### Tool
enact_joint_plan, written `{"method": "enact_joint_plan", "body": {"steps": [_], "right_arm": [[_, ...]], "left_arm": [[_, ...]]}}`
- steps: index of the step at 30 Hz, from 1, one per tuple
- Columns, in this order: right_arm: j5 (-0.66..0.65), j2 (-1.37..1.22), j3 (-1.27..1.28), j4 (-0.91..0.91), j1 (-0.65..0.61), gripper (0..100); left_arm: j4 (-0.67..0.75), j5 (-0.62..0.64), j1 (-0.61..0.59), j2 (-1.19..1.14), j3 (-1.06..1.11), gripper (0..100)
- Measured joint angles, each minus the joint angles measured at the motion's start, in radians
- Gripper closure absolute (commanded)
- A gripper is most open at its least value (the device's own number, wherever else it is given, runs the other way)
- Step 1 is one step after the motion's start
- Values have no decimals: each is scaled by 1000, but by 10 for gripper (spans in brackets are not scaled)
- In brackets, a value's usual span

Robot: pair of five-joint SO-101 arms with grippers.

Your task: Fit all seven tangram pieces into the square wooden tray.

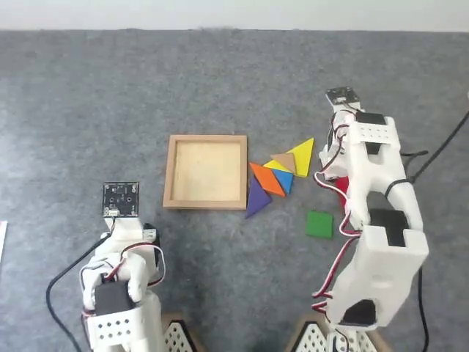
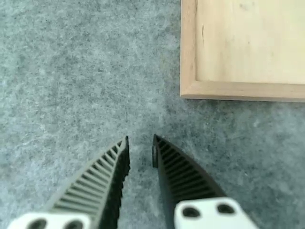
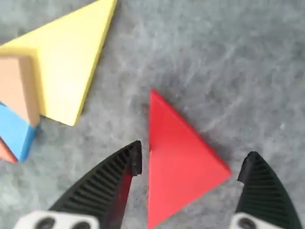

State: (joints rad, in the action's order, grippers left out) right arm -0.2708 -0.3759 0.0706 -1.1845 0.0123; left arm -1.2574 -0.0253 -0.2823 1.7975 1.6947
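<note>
One red triangle (image 3: 178,167) lies on the desk (image 1: 88,88) toward its right edge, between the spread tips of the right gripper (image 3: 193,160). Best to go lower, pinch its sides evenly, then lift slowly.

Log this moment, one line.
tray empty | right gripper open, straddling red triangle | left gripper over carpet near tray corner | piece cluster beside tray | green square apart

A robotics lab bench: left arm (image 1: 121,290) and right arm (image 1: 381,220) mounted on grey felt (image 1: 88,95).
</note>
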Motion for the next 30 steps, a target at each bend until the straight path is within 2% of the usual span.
{"method": "enact_joint_plan", "body": {"steps": [19,30], "right_arm": [[-97,-43,-2,-46,2,665],[28,20,81,3,20,664]], "left_arm": [[0,0,0,0,0,920],[0,0,0,0,0,920]]}}
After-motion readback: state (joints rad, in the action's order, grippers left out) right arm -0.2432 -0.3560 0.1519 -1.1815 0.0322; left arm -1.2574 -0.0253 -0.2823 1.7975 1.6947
